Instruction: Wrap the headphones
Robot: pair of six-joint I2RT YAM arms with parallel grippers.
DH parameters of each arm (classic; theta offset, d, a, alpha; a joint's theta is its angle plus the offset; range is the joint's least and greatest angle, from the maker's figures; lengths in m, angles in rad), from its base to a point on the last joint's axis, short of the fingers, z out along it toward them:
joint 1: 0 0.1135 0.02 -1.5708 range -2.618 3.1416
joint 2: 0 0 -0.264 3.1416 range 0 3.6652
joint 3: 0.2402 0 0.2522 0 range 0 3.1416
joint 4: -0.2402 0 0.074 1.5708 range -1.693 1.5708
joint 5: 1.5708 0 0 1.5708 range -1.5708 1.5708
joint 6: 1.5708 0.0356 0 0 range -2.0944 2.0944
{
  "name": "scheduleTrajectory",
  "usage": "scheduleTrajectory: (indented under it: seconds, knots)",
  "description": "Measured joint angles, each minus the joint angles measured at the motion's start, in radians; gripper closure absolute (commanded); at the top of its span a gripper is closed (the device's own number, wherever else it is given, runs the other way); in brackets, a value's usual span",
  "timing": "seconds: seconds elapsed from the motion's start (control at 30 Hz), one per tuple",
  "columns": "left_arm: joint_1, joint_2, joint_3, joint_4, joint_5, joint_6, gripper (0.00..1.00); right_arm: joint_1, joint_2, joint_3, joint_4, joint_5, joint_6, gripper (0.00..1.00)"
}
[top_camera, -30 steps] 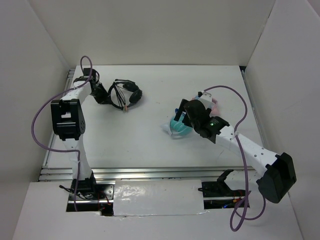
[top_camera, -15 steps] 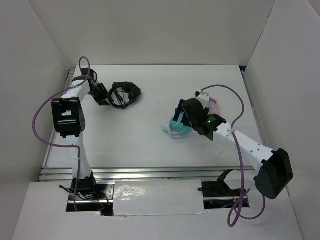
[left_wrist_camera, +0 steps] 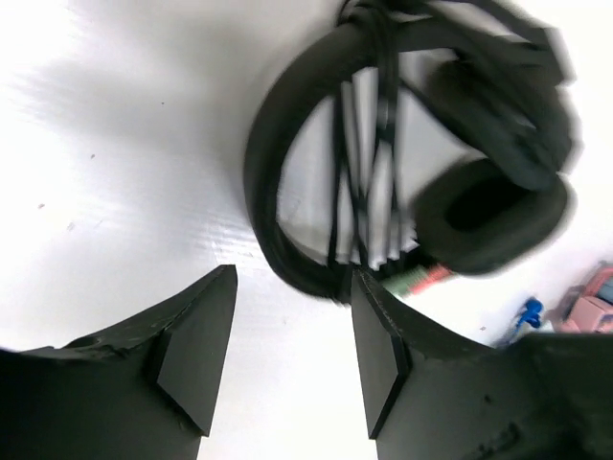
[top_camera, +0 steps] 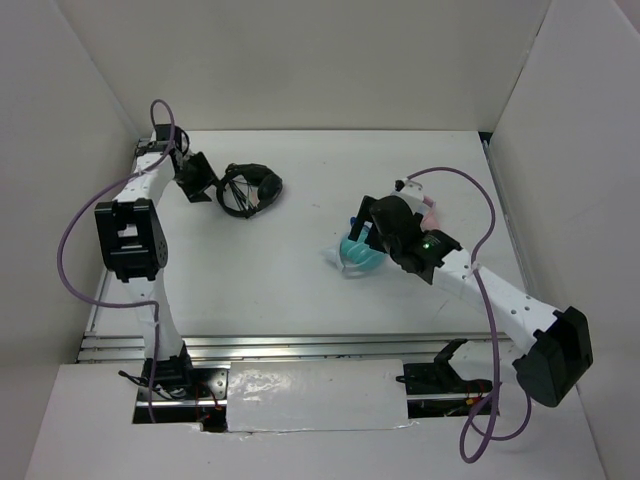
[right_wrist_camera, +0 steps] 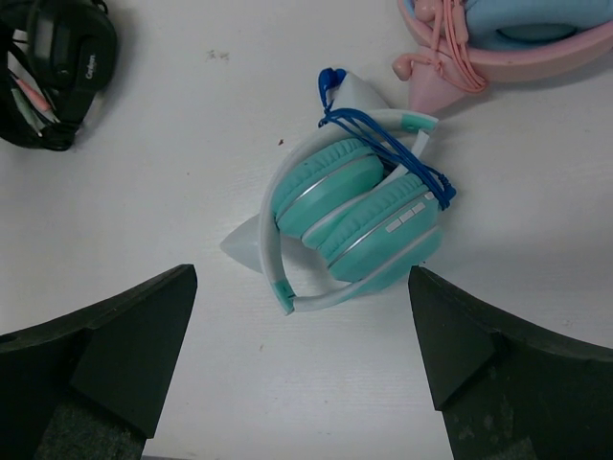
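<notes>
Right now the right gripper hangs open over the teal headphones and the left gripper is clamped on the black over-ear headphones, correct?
No. The left wrist view shows the left gripper open, gripping nothing; the black over-ear headphones lie just ahead of it. The right gripper does hang open over the teal headphones.

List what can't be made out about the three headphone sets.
- black headphones: blurred in the left wrist view, top edge cuts them; cable end untraceable.
- Top view: too small to count cable turns.
- pink-and-blue headphones: cut by the right wrist view's top edge, under the right arm from above.
- teal headphones: partly under that arm from above.
</notes>
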Motion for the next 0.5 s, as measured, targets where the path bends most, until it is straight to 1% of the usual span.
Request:
scheduleTrajectory:
  seconds: [0.03, 0.07, 0.13, 0.2, 0.23, 0.4, 0.5]
  knots:
    - [0.0, -0.027, -0.002, -0.004, -0.008, 0.001, 0.33, 0.0, -0.011, 0.0, 0.0, 0.0, -0.002, 0.0]
    - [0.0, -0.057, -0.009, -0.002, -0.015, 0.002, 0.27, 0.002, -0.022, 0.0, 0.0, 0.0, -0.004, 0.0]
    - [0.0, -0.135, -0.028, 0.002, -0.029, 0.006, 0.21, 0.004, -0.039, 0.0, 0.0, 0.001, -0.007, 0.0]
    - [0.0, -0.211, -0.037, 0.005, -0.037, 0.011, 0.06, 0.005, -0.051, 0.0, 0.0, 0.002, -0.01, 0.0]
    - [0.0, -0.239, -0.037, 0.009, -0.037, 0.018, 0.01, 0.005, -0.055, 0.0, 0.0, 0.002, -0.011, 0.0]
    - [-0.014, -0.322, -0.019, 0.033, -0.026, 0.055, 0.01, 0.005, -0.06, 0.0, 0.0, 0.005, -0.034, 0.0]
    - [-0.045, -0.387, -0.085, 0.085, -0.024, 0.078, 0.01, 0.005, -0.063, -0.001, 0.002, 0.011, -0.048, 0.0]
